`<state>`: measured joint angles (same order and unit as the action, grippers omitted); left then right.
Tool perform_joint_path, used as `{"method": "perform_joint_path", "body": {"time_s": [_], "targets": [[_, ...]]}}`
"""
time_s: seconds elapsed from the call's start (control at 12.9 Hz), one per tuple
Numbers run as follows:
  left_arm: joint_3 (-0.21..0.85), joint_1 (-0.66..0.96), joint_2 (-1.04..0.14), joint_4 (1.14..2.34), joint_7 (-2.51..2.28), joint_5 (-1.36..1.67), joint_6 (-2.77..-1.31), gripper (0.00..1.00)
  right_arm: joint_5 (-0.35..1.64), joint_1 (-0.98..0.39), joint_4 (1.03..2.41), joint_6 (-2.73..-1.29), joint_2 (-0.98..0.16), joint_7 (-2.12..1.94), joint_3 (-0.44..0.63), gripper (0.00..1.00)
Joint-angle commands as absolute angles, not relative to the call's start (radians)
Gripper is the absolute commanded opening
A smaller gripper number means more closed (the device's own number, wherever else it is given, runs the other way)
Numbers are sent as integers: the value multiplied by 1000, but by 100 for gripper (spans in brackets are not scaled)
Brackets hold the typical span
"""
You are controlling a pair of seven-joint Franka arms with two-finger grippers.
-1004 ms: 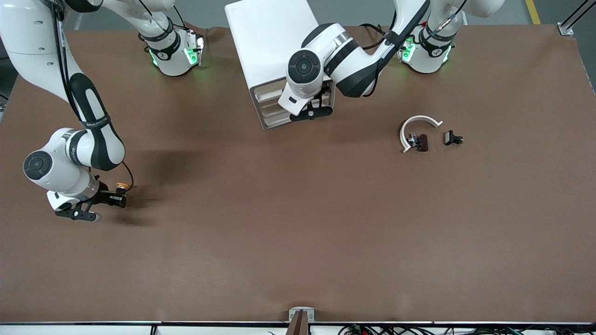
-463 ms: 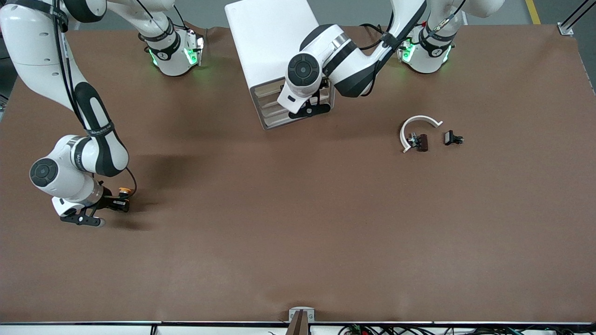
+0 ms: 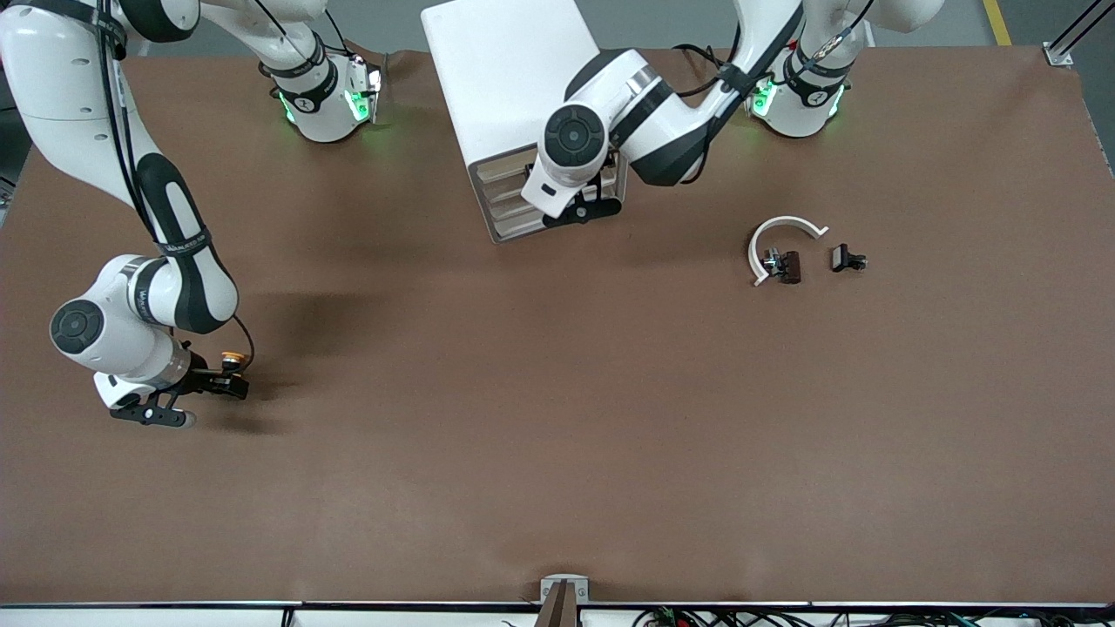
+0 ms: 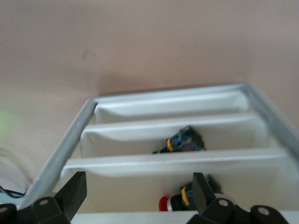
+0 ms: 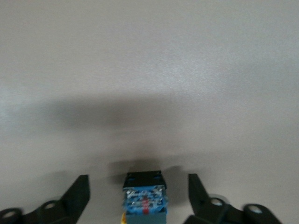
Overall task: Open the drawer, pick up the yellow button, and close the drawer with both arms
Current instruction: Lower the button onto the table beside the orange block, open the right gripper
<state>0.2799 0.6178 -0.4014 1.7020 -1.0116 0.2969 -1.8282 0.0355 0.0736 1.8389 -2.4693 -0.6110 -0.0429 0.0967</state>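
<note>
The button, with an orange-yellow cap and a black and blue body, lies on the brown table near the right arm's end. My right gripper is open and low around it. In the right wrist view the button sits between the fingers with a gap on each side of my right gripper. My left gripper is open at the front of the white drawer cabinet. In the left wrist view my left gripper faces the stacked drawers, which hold a blue-black part and a red-capped part.
A white curved piece lies toward the left arm's end, with a small dark part inside its arc and a black clip beside it. Bare brown table spreads nearer the front camera.
My right gripper has shifted slightly beside the button, which stays on the table. My left gripper has stayed at the cabinet front with only small movement.
</note>
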Motion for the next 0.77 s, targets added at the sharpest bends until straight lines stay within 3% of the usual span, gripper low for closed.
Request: {"method": "perform_joint_path", "body": {"time_s": [0.0,0.39,0.7], "targets": [[288,504,-419,1625,-1002,244,-1818,100,38,84,1763,-2271,-531,-58,81,100],[290,339,-411,1549,-997,-85,-1824,100,38,34,1675,-1934,-353,-35,83,100],[290,226,-403,1481,-942,-170,-1822,100,37,-18,1589,-1697,-269,69,83,100]]}}
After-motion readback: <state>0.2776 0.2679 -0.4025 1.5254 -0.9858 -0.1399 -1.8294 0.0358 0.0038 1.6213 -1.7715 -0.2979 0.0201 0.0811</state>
